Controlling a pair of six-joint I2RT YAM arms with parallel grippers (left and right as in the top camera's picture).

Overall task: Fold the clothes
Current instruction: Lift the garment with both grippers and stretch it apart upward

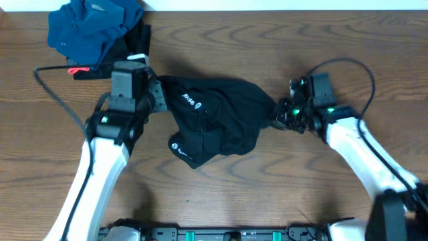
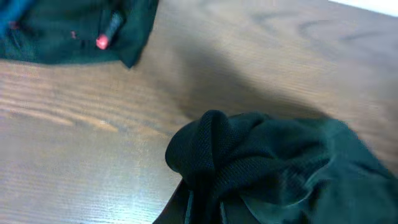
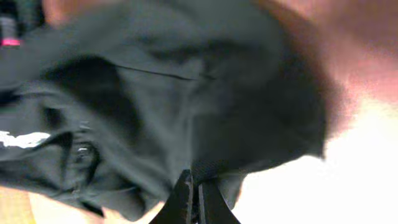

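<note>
On the wooden tabletop's [image 1: 281, 194] middle a crumpled black garment [image 1: 221, 120] with white logo marks is spread, bare wood left in front. A dark blue garment [image 1: 93, 27] at the far left edge is seen whole only overhead. The black garment is clenched at either end by the left end effector [image 1: 159, 94] and right end effector [image 1: 274, 120]

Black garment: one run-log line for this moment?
left gripper: shut on black fabric garment | right gripper: shut on same garment | state: bunched, unfolded
</note>
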